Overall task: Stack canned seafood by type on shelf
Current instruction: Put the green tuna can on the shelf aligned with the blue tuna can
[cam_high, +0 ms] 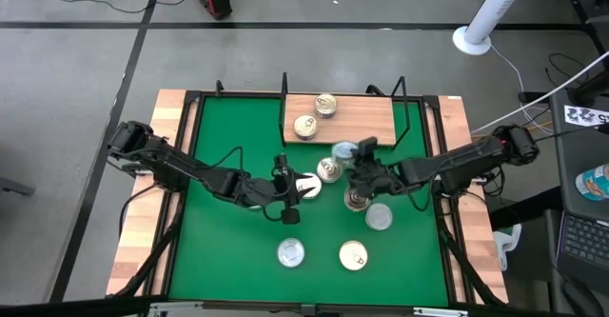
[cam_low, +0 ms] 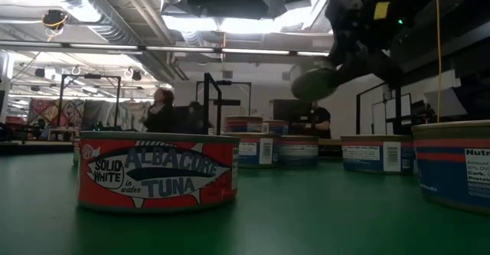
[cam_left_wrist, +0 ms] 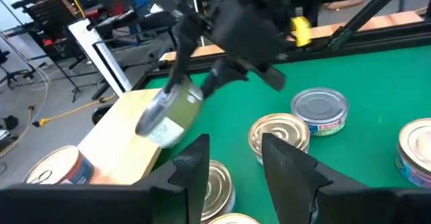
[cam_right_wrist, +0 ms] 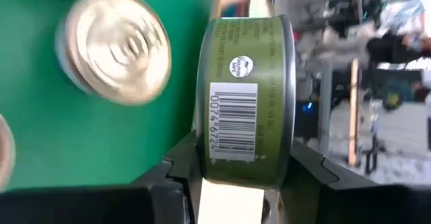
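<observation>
The wooden shelf (cam_high: 357, 117) stands at the table's far edge with two gold-topped cans (cam_high: 326, 105) (cam_high: 305, 126) resting flat on it. My right gripper (cam_high: 360, 157) is shut on a green-labelled can (cam_right_wrist: 246, 96), raised above the green table just in front of the shelf; the same can shows in the low view (cam_low: 314, 80) and the left wrist view (cam_left_wrist: 168, 116). My left gripper (cam_left_wrist: 236, 177) hangs open above the table's middle, over a gold-topped can (cam_left_wrist: 219, 183), touching nothing. More cans (cam_high: 330, 170) (cam_high: 379, 216) lie flat around them. My right gripper pinches the green can between its two fingers, one on each flat end (cam_right_wrist: 202, 157). The labelled side wall with the barcode faces the wrist camera. The can is lifted clear of the table and tipped onto its edge, silver end (cam_left_wrist: 151, 113) slanting down.
Loose cans lie near the front edge (cam_high: 291, 253) (cam_high: 353, 255), one a red-labelled tuna can (cam_low: 157, 171). Black wire posts (cam_high: 407, 117) frame the shelf. Wooden planks (cam_high: 143, 212) border the green mat. People show in the room beyond the table.
</observation>
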Robot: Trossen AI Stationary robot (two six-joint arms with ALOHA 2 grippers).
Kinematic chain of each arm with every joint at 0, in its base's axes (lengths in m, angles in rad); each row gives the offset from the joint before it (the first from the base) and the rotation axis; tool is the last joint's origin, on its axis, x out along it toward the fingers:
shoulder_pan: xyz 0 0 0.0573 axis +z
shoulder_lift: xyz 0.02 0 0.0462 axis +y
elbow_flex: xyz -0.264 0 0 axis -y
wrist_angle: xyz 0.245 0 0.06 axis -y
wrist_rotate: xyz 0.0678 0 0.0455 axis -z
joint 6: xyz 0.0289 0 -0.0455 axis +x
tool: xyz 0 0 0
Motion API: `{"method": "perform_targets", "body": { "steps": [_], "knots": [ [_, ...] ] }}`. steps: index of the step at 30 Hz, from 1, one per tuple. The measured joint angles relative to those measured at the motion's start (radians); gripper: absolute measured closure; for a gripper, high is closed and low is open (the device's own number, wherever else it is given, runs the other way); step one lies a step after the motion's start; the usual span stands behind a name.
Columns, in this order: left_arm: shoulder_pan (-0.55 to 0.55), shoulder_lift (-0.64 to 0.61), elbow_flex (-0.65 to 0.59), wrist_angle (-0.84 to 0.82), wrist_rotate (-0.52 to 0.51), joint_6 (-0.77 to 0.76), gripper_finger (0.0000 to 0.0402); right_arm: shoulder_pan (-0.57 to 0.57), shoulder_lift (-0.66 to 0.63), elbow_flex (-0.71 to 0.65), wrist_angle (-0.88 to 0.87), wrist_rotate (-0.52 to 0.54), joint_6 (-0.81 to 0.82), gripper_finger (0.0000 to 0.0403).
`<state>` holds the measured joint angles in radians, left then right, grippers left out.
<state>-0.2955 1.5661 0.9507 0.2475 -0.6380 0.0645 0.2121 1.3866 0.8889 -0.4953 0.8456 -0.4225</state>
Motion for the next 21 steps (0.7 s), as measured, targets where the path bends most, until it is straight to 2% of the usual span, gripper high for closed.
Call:
{"method": "perform_targets", "body": {
  "steps": [4,8,13,16,21],
  "knots": [
    [0.0,0.001,0.0,-0.024,-0.001,-0.024,0.027,-0.112,-0.007,-0.001,-0.011,-0.021,0.0,0.0265],
    [0.0,0.001,0.0,-0.039,-0.001,-0.04,0.027,-0.251,-0.008,0.0,-0.001,-0.128,-0.001,0.0265],
    [0.0,0.001,0.0,-0.038,-0.001,-0.04,0.027,-0.414,-0.007,0.0,0.073,-0.202,-0.053,0.0265],
    [0.001,0.001,0.0,-0.038,-0.001,-0.04,0.027,-0.497,-0.007,0.0,0.126,-0.235,-0.108,0.0265],
    [0.001,0.001,0.0,-0.037,-0.001,-0.04,0.027,-0.611,0.024,0.0,0.169,-0.371,-0.146,0.0265]
  ]
}}
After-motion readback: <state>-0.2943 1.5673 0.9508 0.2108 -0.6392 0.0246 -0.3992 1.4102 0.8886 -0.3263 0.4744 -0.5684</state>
